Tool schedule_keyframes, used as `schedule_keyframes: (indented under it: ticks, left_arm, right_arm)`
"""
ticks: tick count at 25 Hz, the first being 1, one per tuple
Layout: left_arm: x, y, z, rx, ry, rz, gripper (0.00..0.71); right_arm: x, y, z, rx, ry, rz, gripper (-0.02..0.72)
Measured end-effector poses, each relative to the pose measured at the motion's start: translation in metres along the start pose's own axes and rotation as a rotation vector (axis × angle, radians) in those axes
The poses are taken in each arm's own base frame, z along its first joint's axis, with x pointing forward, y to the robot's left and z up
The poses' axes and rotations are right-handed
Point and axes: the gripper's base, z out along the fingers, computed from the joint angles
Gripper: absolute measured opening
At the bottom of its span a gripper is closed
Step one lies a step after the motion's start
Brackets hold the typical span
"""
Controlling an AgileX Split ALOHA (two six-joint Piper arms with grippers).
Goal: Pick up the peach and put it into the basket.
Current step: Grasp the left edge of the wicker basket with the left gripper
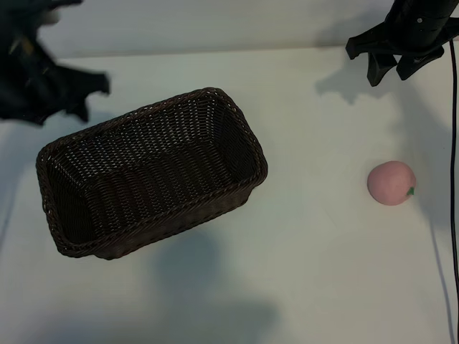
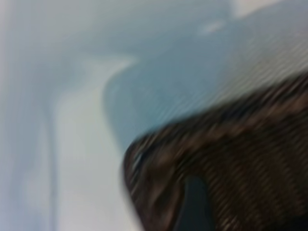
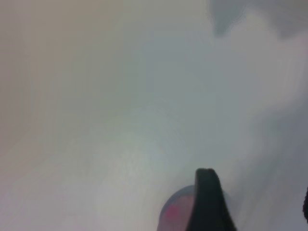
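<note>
Plainly, the basket (image 1: 150, 172) is lying empty on the white table (image 1: 315, 272), skewed toward the left side, while the peach (image 1: 391, 183) is sitting well apart from it near the right edge — nothing is touching the fruit. The right gripper (image 1: 394, 70) is hovering beyond the peach with its jaws parted and holding nothing, probably lining up for a descent, and the left gripper (image 1: 84, 100) is blurring beside the basket's far left corner — spread, empty.
</note>
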Motion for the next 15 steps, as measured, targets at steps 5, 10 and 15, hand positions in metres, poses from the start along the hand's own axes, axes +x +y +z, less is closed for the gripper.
schedule_keyframes:
  ticks: [5, 10, 15]
  left_arm:
    - [0.055, 0.024, -0.013, -0.052, -0.03, -0.098, 0.531]
    - [0.086, 0.035, -0.005, -0.069, -0.046, -0.215, 0.531]
    - [0.089, 0.031, 0.021, -0.047, -0.032, -0.265, 0.531]
  right_arm:
    - [0.0, 0.0, 0.0, 0.0, -0.001, 0.0, 0.465]
    - [0.0, 0.0, 0.0, 0.0, 0.0, 0.0, 0.465]
    - [0.0, 0.0, 0.0, 0.0, 0.0, -0.001, 0.465]
